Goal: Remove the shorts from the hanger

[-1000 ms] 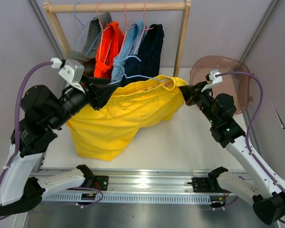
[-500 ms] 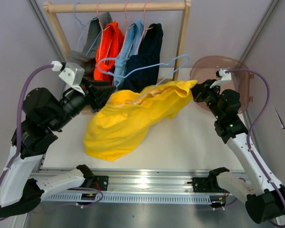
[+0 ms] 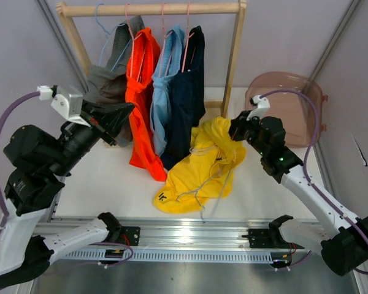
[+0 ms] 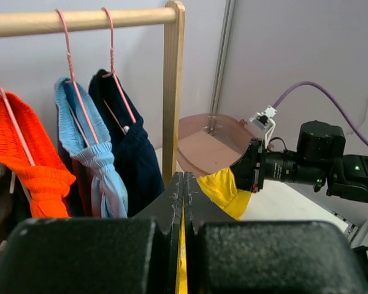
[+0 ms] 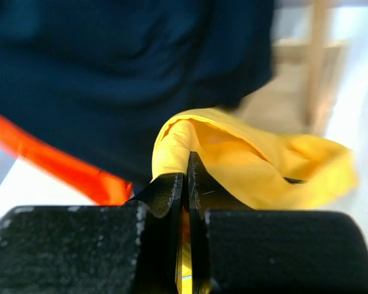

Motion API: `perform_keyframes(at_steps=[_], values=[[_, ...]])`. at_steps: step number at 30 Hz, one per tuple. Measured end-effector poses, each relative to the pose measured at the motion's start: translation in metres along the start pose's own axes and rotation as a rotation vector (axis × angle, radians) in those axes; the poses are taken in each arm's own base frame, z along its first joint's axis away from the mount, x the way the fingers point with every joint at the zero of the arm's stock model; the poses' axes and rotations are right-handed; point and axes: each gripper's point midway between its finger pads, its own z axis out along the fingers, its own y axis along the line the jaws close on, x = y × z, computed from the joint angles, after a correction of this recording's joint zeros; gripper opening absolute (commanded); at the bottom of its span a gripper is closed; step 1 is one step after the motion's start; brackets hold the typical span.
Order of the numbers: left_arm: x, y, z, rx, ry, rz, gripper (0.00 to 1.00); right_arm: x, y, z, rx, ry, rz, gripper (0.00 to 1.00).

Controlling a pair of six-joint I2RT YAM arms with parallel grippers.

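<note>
Moved: yellow shorts (image 3: 190,184) have sunk from mid-air into a heap on the table (image 3: 98,184).
Right gripper (image 3: 233,130): clamped on the yellow shorts' top edge.
Left gripper (image 3: 127,109): fingers pressed together, holding nothing, clear of the grey shorts (image 3: 107,86).
Count: five shorts. Four are on the rail (image 3: 153,9): grey shorts, orange shorts (image 3: 141,92), light blue shorts (image 3: 165,86), navy shorts (image 3: 187,92).

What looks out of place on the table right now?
The yellow shorts lie crumpled on the table, one end pinched in the right gripper, and a pale wire hanger lies loose across them, off the rail.
</note>
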Motion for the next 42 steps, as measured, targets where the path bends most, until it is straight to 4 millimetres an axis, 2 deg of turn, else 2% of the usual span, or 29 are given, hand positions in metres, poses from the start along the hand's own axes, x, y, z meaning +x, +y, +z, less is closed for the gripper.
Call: perform_keyframes(at_steps=[3,6,9,10,13,16,19,21,22,24,28,31,35,42], values=[[0.022,-0.002,0.012,0.012,0.039,-0.004,0.00,0.015,0.015,0.007,-0.036,0.045,-0.014,0.00],[0.078,-0.004,0.026,0.030,0.163,-0.024,0.00,0.012,0.011,0.010,-0.008,0.048,-0.034,0.00],[0.153,-0.009,0.040,0.059,0.327,-0.051,0.45,-0.007,0.010,0.009,0.021,0.012,-0.065,0.00],[0.179,-0.013,0.042,0.070,0.390,-0.067,0.69,-0.016,0.010,0.009,0.030,-0.005,-0.078,0.00],[0.254,-0.029,0.046,0.096,0.583,-0.130,0.87,-0.036,0.009,0.006,0.064,-0.040,-0.111,0.00],[0.300,-0.050,0.032,0.125,0.703,-0.190,0.88,-0.047,0.001,0.001,0.108,-0.052,-0.139,0.00],[0.324,-0.072,0.017,0.159,0.754,-0.246,0.88,-0.054,-0.019,-0.006,0.169,-0.053,-0.146,0.00],[0.340,-0.083,0.003,0.175,0.796,-0.270,0.88,-0.059,-0.035,-0.012,0.216,-0.053,-0.142,0.00],[0.353,-0.092,-0.010,0.189,0.832,-0.287,0.88,-0.061,-0.045,-0.015,0.246,-0.054,-0.138,0.00],[0.364,-0.105,-0.024,0.215,0.866,-0.311,0.88,-0.064,-0.059,-0.020,0.287,-0.054,-0.132,0.00],[0.389,-0.128,-0.046,0.261,0.954,-0.328,0.87,-0.072,-0.072,-0.024,0.326,-0.063,-0.119,0.00],[0.419,-0.146,-0.057,0.279,1.052,-0.286,0.90,-0.073,-0.074,-0.023,0.331,-0.067,-0.111,0.00],[0.459,-0.154,-0.071,0.249,1.192,-0.196,0.91,-0.068,-0.074,-0.016,0.320,-0.048,-0.096,0.00],[0.483,-0.153,-0.064,0.179,1.250,-0.126,0.89,-0.066,-0.075,-0.014,0.321,-0.041,-0.092,0.00]])
